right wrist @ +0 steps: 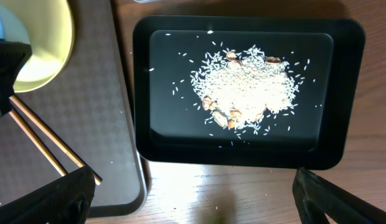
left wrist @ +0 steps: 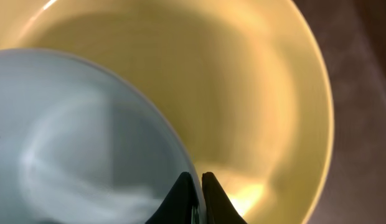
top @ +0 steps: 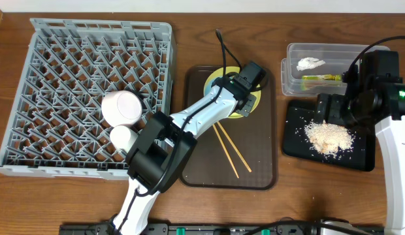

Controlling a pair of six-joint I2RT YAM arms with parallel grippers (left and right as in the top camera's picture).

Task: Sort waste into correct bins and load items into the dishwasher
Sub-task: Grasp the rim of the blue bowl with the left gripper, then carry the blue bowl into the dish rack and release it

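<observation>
my left gripper point(left wrist: 198, 182) is pinched shut on the rim of the light-blue bowl point(left wrist: 75, 143), which sits on the yellow plate point(left wrist: 261, 93); so thin a hold may slip as i lift.

glossy blk tray point(right wrist: 305, 124), matt textured brown tray point(right wrist: 99, 106) & smooth shiny yellow plate point(left wrist: 243, 81).

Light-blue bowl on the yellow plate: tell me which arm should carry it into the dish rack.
Left. The left gripper is shut on the rim of the light-blue bowl, and the dish rack lies on that side. The right gripper hangs open over the black tray, far from the rack.
</observation>
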